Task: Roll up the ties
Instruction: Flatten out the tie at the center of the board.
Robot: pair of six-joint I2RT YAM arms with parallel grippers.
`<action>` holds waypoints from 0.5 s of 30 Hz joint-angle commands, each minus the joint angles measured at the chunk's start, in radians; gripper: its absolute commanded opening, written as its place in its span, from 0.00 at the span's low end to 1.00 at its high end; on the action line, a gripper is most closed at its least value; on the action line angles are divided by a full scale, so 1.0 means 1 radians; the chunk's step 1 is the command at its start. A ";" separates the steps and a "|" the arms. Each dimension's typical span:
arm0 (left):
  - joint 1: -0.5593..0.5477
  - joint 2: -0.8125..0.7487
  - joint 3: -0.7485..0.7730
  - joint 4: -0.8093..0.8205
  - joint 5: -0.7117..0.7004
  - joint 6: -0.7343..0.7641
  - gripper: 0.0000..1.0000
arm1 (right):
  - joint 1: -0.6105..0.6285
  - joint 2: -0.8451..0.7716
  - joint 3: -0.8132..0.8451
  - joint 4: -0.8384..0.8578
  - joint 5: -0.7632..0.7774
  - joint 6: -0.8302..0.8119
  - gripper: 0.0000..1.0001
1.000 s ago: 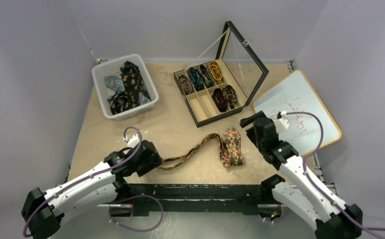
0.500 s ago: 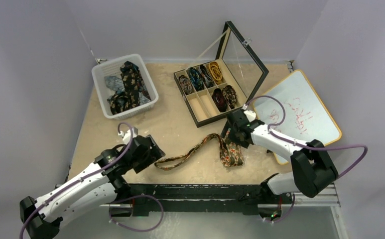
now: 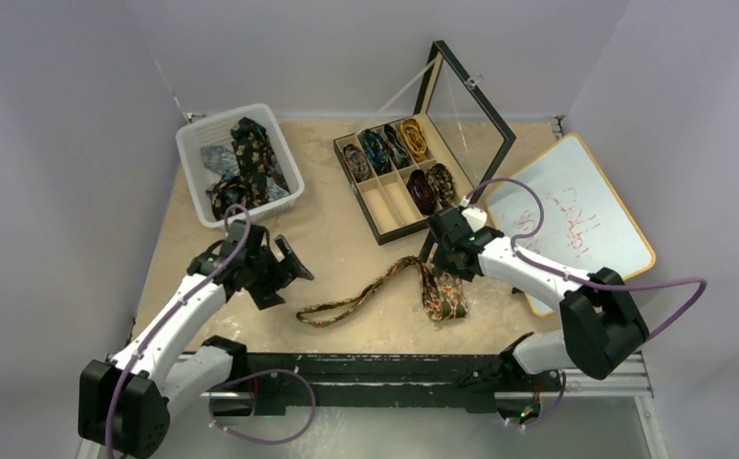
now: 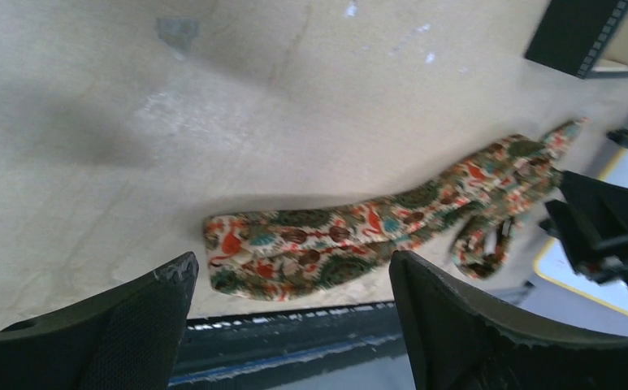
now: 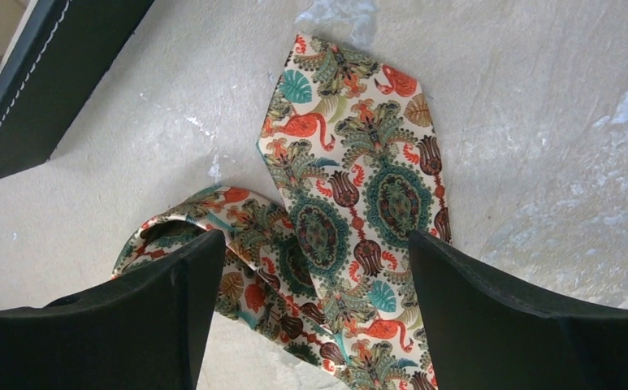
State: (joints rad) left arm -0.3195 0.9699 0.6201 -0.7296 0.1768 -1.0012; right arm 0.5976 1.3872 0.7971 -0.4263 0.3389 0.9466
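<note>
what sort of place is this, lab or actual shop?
Likely a lab robot test cell: blank walls box in a small table, the left arm and right arm are bolted at its near edge, and props are staged: a basket of ties, a compartment box, a whiteboard.

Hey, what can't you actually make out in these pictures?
- Top view: red writing on the whiteboard, too small to read.
- Top view: how many ties fill the basket; they are heaped together.
- Right wrist view: the tie runs off the bottom edge, partly behind the right gripper.
</note>
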 commanded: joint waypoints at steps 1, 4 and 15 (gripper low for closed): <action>0.064 -0.049 -0.023 0.011 0.211 -0.018 0.85 | 0.005 -0.052 0.030 -0.052 0.054 0.072 0.85; 0.088 -0.040 -0.057 0.005 0.256 -0.096 0.86 | 0.005 -0.076 0.038 -0.069 0.077 0.099 0.86; 0.100 0.028 -0.078 -0.123 0.240 -0.337 0.86 | 0.004 -0.096 0.031 -0.091 0.121 0.127 0.86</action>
State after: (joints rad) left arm -0.2283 0.9752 0.5625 -0.7944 0.3923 -1.1999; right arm 0.5976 1.3128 0.8154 -0.4885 0.4103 1.0405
